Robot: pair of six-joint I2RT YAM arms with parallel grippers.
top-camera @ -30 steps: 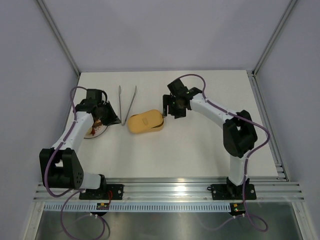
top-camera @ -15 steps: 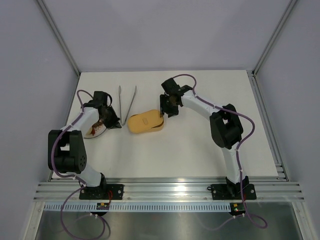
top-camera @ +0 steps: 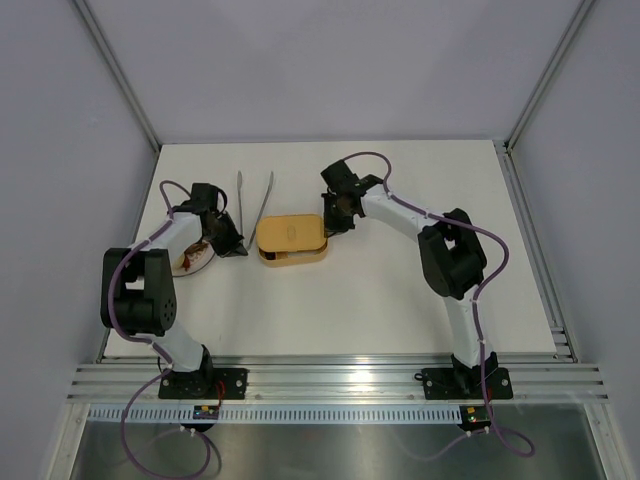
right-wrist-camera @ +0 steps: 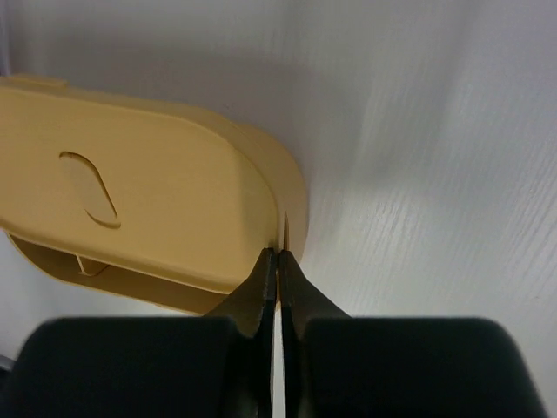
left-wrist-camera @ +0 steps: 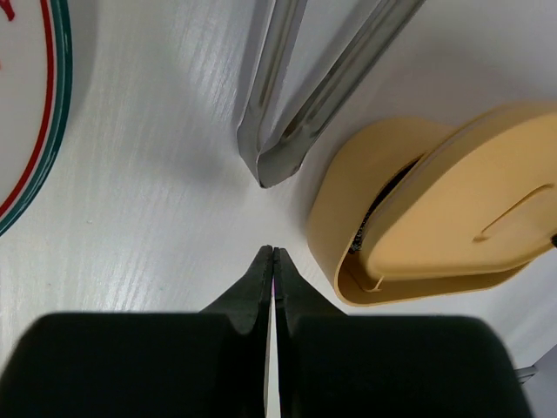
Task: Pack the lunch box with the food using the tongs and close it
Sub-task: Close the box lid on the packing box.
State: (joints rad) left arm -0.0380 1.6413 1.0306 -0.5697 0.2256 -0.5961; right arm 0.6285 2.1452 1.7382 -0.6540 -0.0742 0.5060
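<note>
The yellow-orange lunch box lies mid-table with its lid resting askew and tilted on the tub. A gap under the lid shows a dark speckled bit of food inside; the rest of the food is hidden. The silver tongs lie in a V just left of the box, joined end nearest my left gripper. That gripper is shut on nothing, low over the table between plate and tub. My right gripper is shut, its tips against the lid's right end at the tub's rim.
A white plate with a red and green rim sits at the left, under the left arm. Metal frame posts and grey walls bound the white table on three sides.
The right gripper closed from wide open and pressed in at the box's right end. The lid shifted back over the tub. The left gripper stayed shut and edged toward the tongs.
</note>
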